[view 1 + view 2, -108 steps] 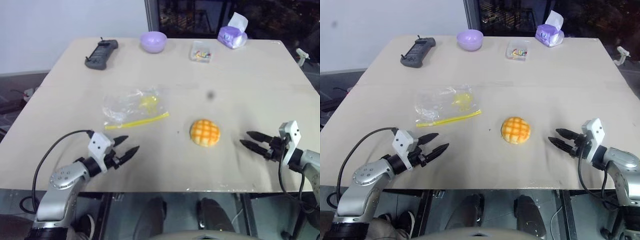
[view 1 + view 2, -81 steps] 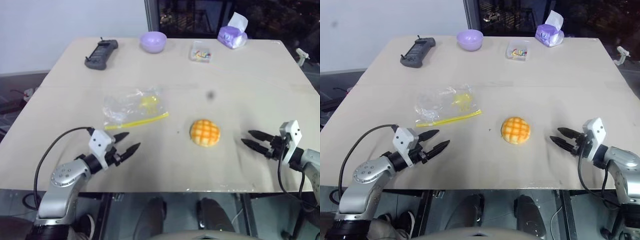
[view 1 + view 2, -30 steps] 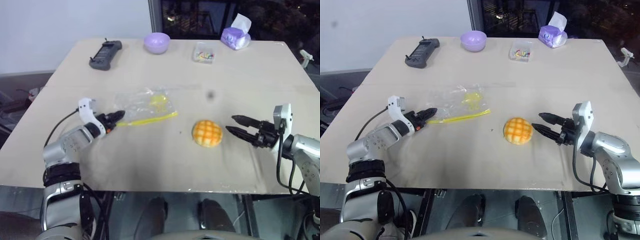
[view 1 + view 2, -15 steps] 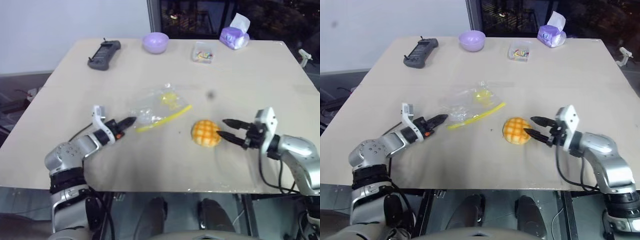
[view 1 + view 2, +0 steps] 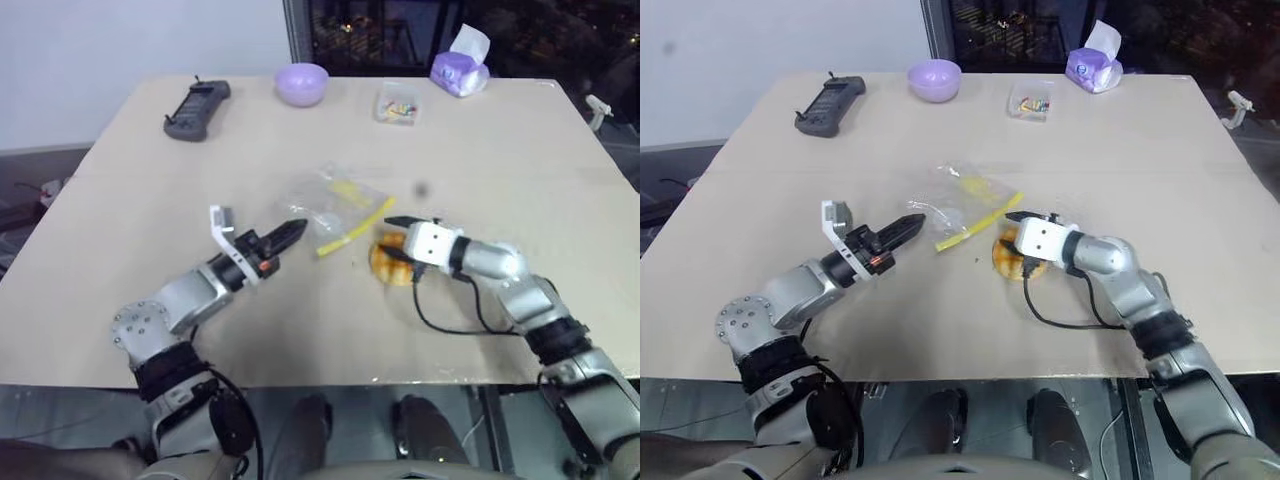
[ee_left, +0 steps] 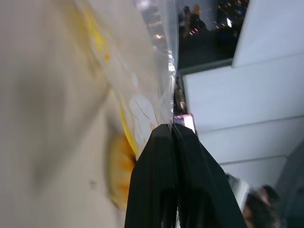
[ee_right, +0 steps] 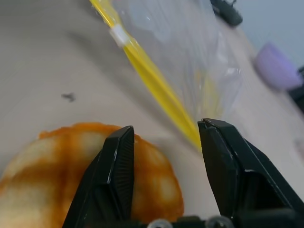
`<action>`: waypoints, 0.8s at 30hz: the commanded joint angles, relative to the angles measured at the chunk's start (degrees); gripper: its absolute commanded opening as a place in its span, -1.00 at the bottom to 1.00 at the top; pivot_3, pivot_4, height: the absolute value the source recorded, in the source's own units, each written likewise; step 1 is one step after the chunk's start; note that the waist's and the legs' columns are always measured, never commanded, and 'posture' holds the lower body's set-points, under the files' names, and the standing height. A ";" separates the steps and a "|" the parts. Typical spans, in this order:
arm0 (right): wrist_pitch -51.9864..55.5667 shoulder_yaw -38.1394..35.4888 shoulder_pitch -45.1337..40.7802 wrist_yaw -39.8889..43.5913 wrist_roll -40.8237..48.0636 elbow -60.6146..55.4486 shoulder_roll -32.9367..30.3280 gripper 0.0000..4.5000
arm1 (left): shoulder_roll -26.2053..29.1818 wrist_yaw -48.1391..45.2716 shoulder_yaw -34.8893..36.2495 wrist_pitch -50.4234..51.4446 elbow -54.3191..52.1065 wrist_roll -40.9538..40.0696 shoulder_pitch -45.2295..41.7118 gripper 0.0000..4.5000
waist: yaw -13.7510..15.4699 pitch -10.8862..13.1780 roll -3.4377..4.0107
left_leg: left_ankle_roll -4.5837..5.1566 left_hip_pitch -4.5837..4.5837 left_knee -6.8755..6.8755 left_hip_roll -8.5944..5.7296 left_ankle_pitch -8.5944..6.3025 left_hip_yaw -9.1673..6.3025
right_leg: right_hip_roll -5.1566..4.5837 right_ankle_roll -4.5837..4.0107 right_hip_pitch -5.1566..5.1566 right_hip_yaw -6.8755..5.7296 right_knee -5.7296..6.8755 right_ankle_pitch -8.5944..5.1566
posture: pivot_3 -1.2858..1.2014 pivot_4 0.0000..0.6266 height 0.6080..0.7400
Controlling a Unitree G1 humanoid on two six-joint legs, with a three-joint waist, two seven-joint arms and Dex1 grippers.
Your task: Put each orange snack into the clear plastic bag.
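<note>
The orange snack, a domed bun with a crosshatch top, lies on the table near the middle. My right gripper is open and reaches in from the right, its fingers spread over the bun's top and its white housing hiding part of it. In the right wrist view the orange snack sits under one finger. The clear plastic bag with its yellow seal strip lies just left of the bun. My left gripper is shut on the bag's near corner, and the left wrist view shows the clear plastic bag pinched.
Along the far edge stand a black controller, a lilac bowl, a small clear box with coloured bits and a purple tissue pack. The beige table is bare on the right.
My left gripper has shut on the bag's corner and pulled it right, toward the bun. My right gripper has moved left until its open fingers reach over the bun.
</note>
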 commanded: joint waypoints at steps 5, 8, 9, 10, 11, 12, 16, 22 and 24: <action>-6.45 2.21 -8.96 -5.00 -4.64 14.47 5.67 0.03 | 2.88 7.92 -6.69 -7.65 -5.03 -14.70 5.62 -0.96 | -0.20 -0.01 -0.03 | -0.01 0.05 0.00 0.03 0.01 0.06 | 0.03 -0.01 0.00 0.08 0.01 0.01 | 0.03 -0.52 1.00; -9.03 2.41 -10.79 -5.39 -5.05 17.12 6.66 0.03 | 4.53 9.51 -9.73 -11.04 -6.64 -18.77 7.76 -0.96 | -0.08 -0.01 -0.04 | -0.01 0.03 0.00 0.02 0.01 0.04 | 0.02 -0.01 0.00 0.07 -0.01 0.01 | 0.03 -0.52 1.00; -9.65 2.36 -11.05 -5.38 -5.00 17.61 6.91 0.03 | 5.10 9.82 -10.70 -12.08 -7.05 -19.71 8.37 -0.96 | -0.07 -0.01 -0.04 | -0.01 0.02 0.00 0.01 0.01 0.04 | 0.01 -0.02 0.00 0.07 -0.02 0.01 | 0.03 -0.52 1.00; -10.18 2.32 -11.23 -5.48 -5.03 17.98 7.12 0.03 | 5.63 10.01 -11.53 -13.03 -7.36 -20.44 8.91 -0.96 | -0.08 -0.01 -0.04 | -0.01 0.01 0.00 0.00 0.01 0.04 | 0.01 -0.01 0.00 0.08 -0.02 0.01 | 0.03 -0.52 1.00; -10.76 2.34 -11.26 -5.30 -4.92 18.24 7.30 -0.19 | 6.10 10.20 -12.31 -13.98 -7.59 -21.05 9.45 -1.00 | -0.09 -0.01 -0.04 | -0.01 0.02 0.00 -0.01 0.01 0.04 | 0.00 -0.01 0.00 0.08 -0.02 0.01 | 0.03 -0.52 1.00; -11.41 2.38 -11.23 -5.22 -4.91 18.40 7.42 -0.28 | 6.60 10.31 -13.08 -14.89 -7.83 -21.63 9.95 -1.00 | -0.11 -0.01 -0.04 | -0.01 0.02 0.00 -0.01 0.01 0.04 | 0.00 -0.01 0.00 0.07 -0.02 0.01 | 0.03 -0.52 1.00; -12.48 2.38 -11.00 -5.28 -5.08 18.51 7.83 -0.99 | 8.71 10.49 -15.92 -18.20 -8.83 -24.14 11.43 -1.00 | -0.11 -0.01 -0.03 | -0.01 0.02 -0.02 0.00 0.01 0.03 | 0.03 -0.02 -0.01 0.08 -0.02 0.01 | 0.03 -0.52 1.00; -12.21 2.02 -10.98 -5.43 -4.71 17.47 8.53 -0.99 | 12.43 7.96 -19.20 -20.52 -9.77 -22.32 12.75 -1.00 | -0.08 -0.01 -0.03 | -0.01 0.00 -0.02 -0.02 0.01 0.03 | 0.02 -0.02 -0.01 0.07 -0.04 0.01 | 0.03 -0.52 1.00; -11.39 0.97 -11.34 -6.05 -4.12 16.21 8.56 -0.99 | 14.48 4.06 -20.63 -21.57 -11.40 -14.55 13.17 -1.00 | -0.12 0.00 -0.03 | 0.00 0.00 -0.02 -0.02 0.00 0.03 | 0.03 -0.02 -0.02 0.07 -0.04 0.00 | 0.03 -0.52 1.00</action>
